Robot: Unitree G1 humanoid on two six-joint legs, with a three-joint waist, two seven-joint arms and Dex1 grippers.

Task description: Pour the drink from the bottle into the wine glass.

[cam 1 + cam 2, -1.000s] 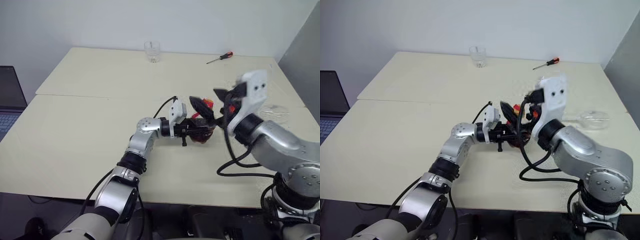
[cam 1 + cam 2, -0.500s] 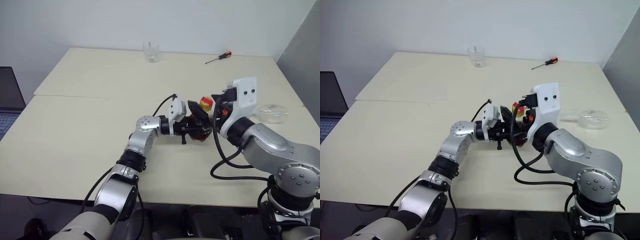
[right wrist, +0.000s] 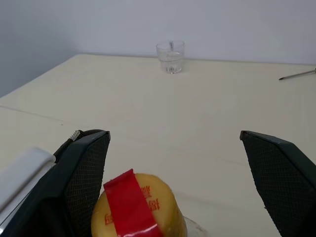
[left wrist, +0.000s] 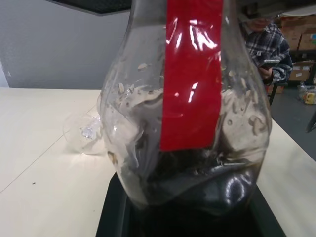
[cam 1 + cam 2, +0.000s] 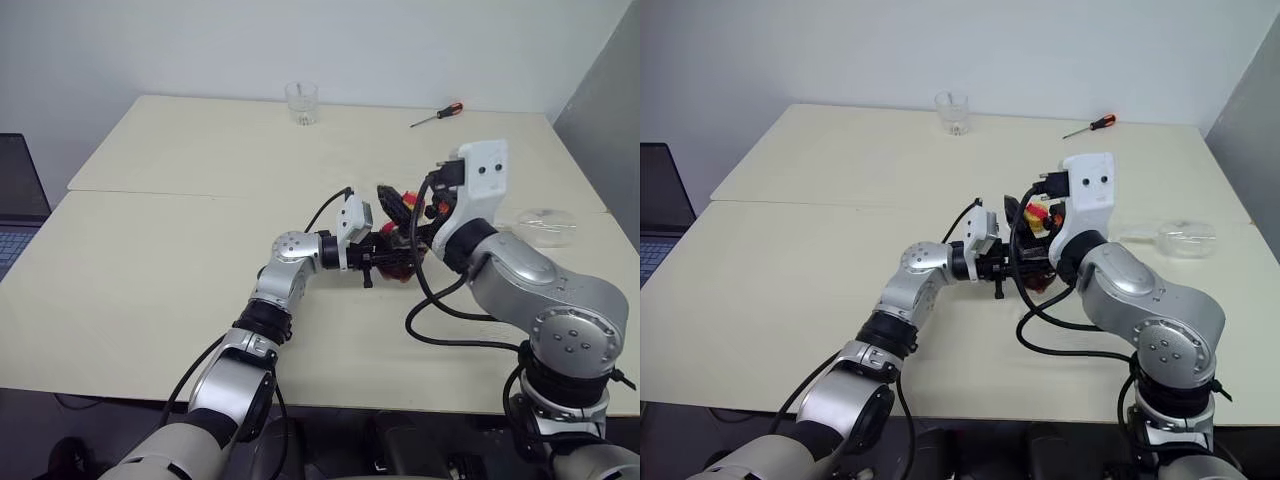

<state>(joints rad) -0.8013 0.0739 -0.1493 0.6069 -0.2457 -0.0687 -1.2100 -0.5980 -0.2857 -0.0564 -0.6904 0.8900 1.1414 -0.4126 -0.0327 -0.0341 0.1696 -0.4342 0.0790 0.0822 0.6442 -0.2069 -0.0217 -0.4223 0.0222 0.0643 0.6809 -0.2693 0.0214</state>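
Since the earlier frames, my right gripper [image 3: 173,192] had swung in from the right and drawn close over the bottle [image 4: 190,123], and the blur around it was gone. My left gripper [image 5: 385,262] had not shifted; its fingers were clamped tight on the bottle's round body, holding it upright just above the surface [image 5: 150,290] near the middle of the near panel. Through the left wrist view I saw the red label strip [image 4: 193,74] running down the clear plastic and the drink [image 4: 197,182], dark brown, pooled low in the squeezed belly.

My right gripper's fingers [image 3: 84,173] were spread wide, one on each side of the yellow-and-red cap [image 3: 138,207], not touching it that I could see. From the head views the white housing of that wrist stood just to the right of the cap.

Farther right, the wine glass [image 5: 545,224] lay on its side on the surface, well apart from the bottle, near the right edge. At the far side a short clear tumbler [image 5: 303,102] stood upright by the wall, and a red-handled screwdriver [image 5: 437,115] lay off to its right. A person in a plaid shirt [image 4: 266,44] sat in the background of the left wrist view.
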